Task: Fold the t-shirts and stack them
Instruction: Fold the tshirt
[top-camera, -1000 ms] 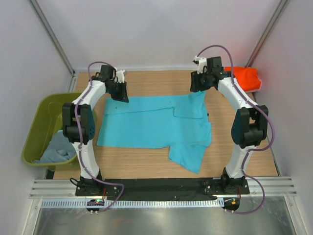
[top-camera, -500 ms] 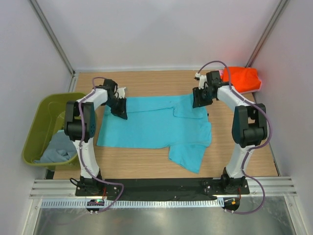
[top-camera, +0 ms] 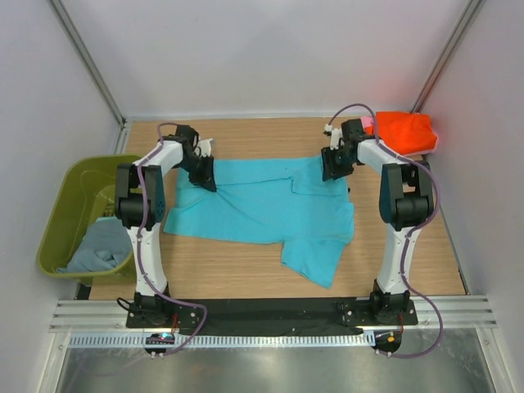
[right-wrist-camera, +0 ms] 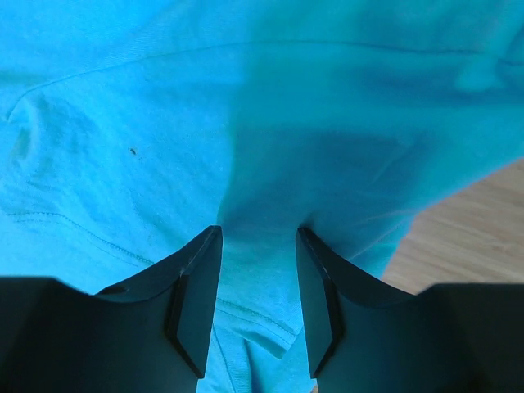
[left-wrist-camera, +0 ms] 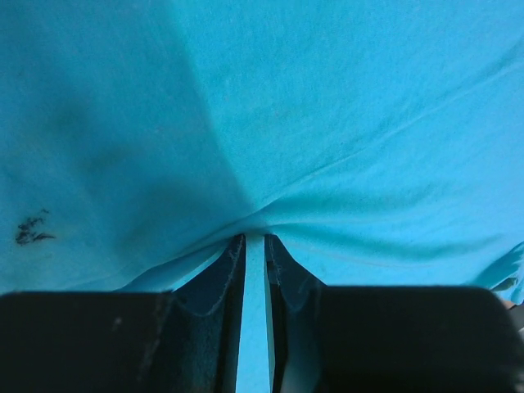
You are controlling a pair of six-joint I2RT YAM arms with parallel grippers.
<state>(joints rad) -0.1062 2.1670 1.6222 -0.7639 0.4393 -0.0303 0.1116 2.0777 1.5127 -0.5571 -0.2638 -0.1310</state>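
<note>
The turquoise t-shirt [top-camera: 262, 209] lies spread on the table, one sleeve hanging toward the near edge. My left gripper [top-camera: 205, 173] is low at its far left corner, shut on a thin fold of the turquoise cloth [left-wrist-camera: 327, 123]; in the left wrist view the gripper [left-wrist-camera: 255, 239] has cloth all around it. My right gripper [top-camera: 332, 166] is at the far right sleeve. Its jaws [right-wrist-camera: 259, 233] stand a little apart, with the hem lying loose between them. The orange-red t-shirt [top-camera: 405, 131] sits at the far right, with a bit of pink [top-camera: 368, 123] beside it. The grey-blue t-shirt [top-camera: 98, 246] is in the bin.
The olive-green bin [top-camera: 70, 201] stands off the table's left edge. Bare wood [top-camera: 246, 270] shows in front of the shirt. White walls and a metal frame close in the far side and both sides.
Both grippers have come down and toward me from the far edge. The shirt's near left part has been drawn toward the far side, with creases running to the left gripper.
</note>
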